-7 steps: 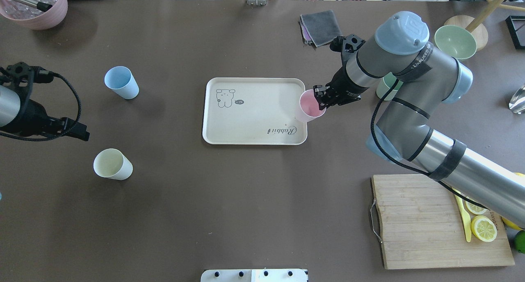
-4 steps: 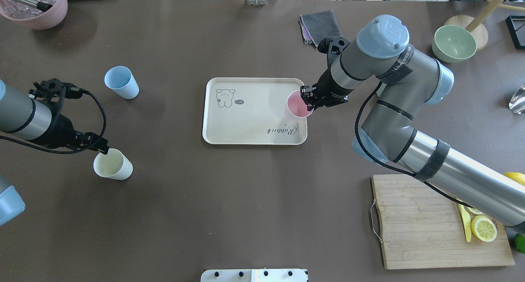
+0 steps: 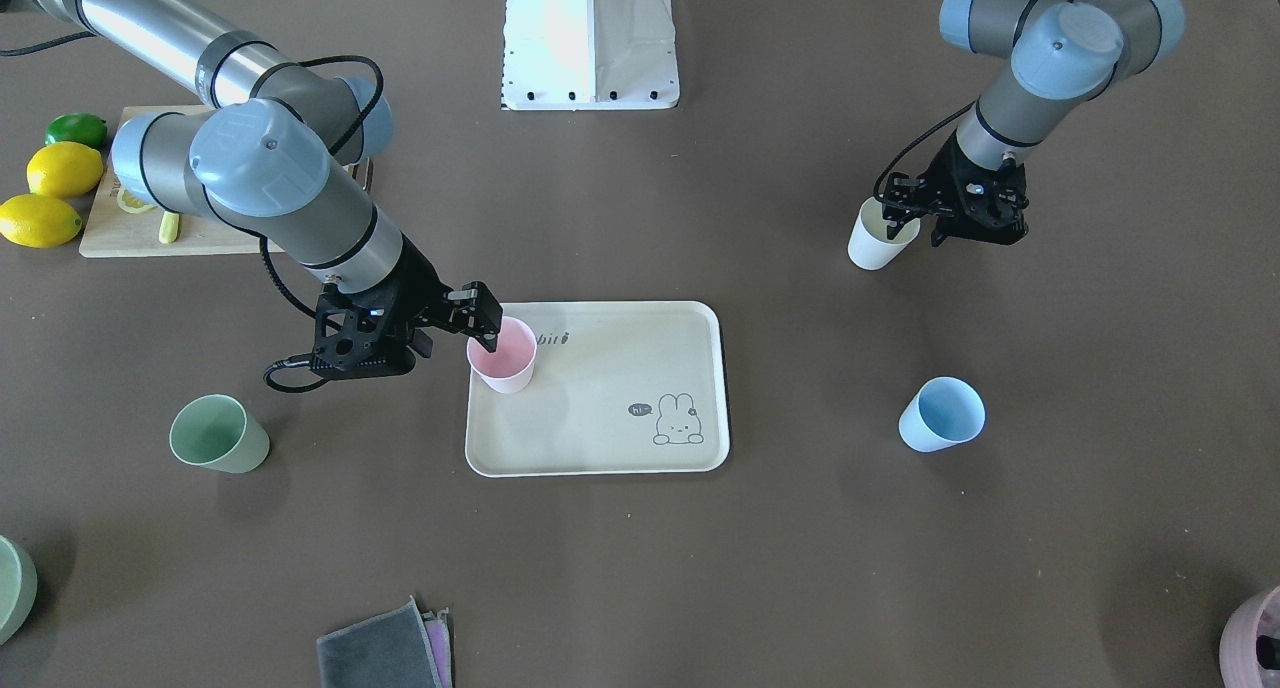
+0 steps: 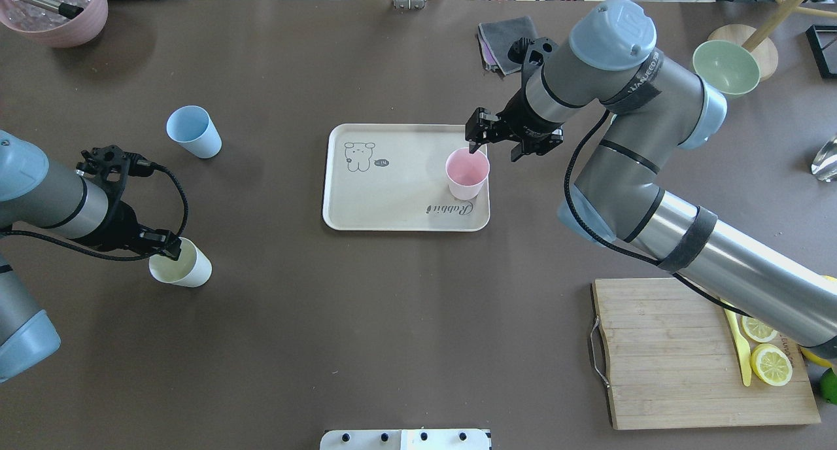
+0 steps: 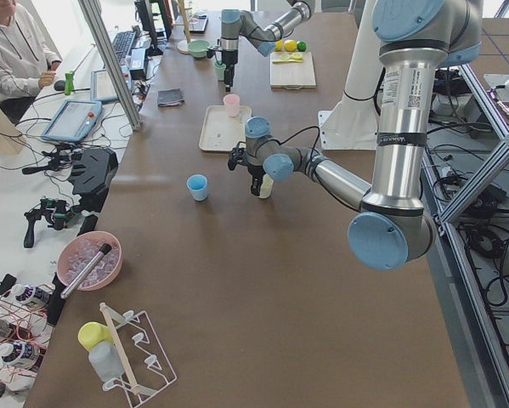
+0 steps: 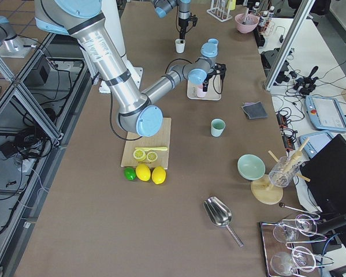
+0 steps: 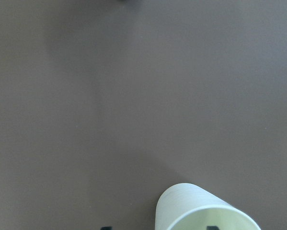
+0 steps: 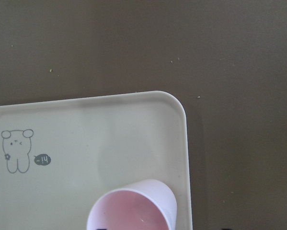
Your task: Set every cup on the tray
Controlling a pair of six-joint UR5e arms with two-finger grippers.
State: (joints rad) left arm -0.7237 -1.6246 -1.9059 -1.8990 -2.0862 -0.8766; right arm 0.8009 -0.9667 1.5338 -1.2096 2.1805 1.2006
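The pink cup (image 4: 467, 173) stands upright on the cream tray (image 4: 392, 205) near its right end. My right gripper (image 4: 494, 144) is open, with both fingers above the pink cup's rim. In the right wrist view, the pink cup (image 8: 133, 206) sits between the fingertips. My left gripper (image 4: 162, 244) is open astride the cream-white cup's (image 4: 183, 267) wall, as the left wrist view shows (image 7: 205, 211). The blue cup (image 4: 193, 131) stands on the table at the far left. The green cup (image 3: 218, 433) stands on the table beyond my right arm, hidden overhead.
A wooden cutting board (image 4: 680, 358) with lemon slices lies at the near right. A pale-green bowl (image 4: 726, 67) and a grey cloth (image 4: 510, 41) are at the far right. A pink pot (image 4: 62, 15) stands at the far left corner.
My right gripper carried the pink cup left onto the tray, set it down and opened. My left arm came in to the cream-white cup and put a finger inside its rim.
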